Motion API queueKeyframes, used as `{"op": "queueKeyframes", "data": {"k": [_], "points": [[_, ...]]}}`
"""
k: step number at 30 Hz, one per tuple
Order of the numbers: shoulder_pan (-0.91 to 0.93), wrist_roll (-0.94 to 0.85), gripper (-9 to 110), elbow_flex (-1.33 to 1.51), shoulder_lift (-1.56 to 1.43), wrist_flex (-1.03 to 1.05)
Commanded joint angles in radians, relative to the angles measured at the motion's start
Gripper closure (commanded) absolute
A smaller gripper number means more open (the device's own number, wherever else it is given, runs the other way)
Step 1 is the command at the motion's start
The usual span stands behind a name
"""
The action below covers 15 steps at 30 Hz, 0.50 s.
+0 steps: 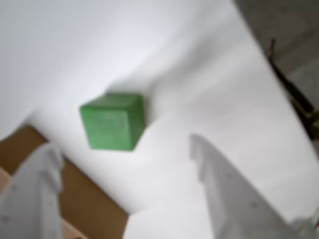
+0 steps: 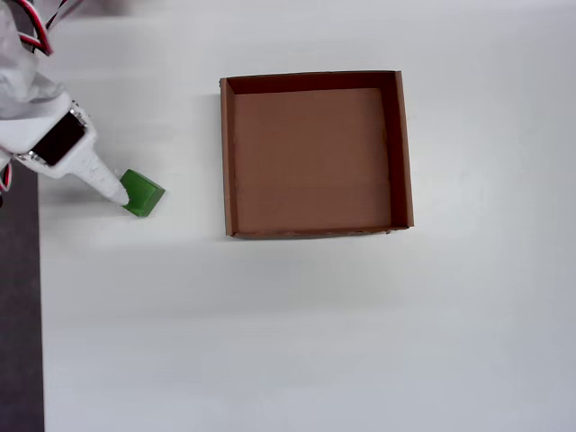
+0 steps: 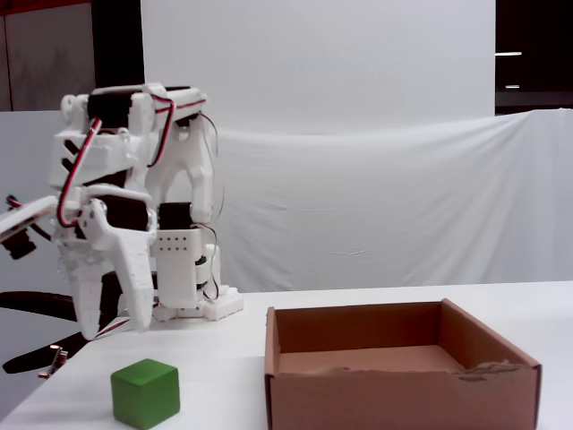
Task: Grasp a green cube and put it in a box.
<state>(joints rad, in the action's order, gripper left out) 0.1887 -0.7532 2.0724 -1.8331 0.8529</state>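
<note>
Overhead view showed the white table (image 2: pixel 297 333) bare around the box (image 2: pixel 227 162), whose brown floor held nothing. The green cube (image 2: pixel 142 193) sat on the table at the box's nine o'clock, well apart from it, matte and bright, its edges turned askew to the box walls. The gripper (image 3: pixel 112 330) hung above the cube with its jaws spread, holding nothing; in the wrist view both white fingers (image 1: pixel 227 189) framed the cube (image 1: pixel 113 122) without touching.

The white arm stood folded at the fixed view's left, its gripper (image 3: pixel 109 330) pointing down, jaws parted.
</note>
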Motion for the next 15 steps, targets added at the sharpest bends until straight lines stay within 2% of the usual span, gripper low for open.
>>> {"op": "queueKeyframes", "data": {"k": [1,15], "points": [[-0.009,0.008,67,-0.115,0.040,0.018],[-0.057,0.020,67,-0.282,0.258,0.100]]}}
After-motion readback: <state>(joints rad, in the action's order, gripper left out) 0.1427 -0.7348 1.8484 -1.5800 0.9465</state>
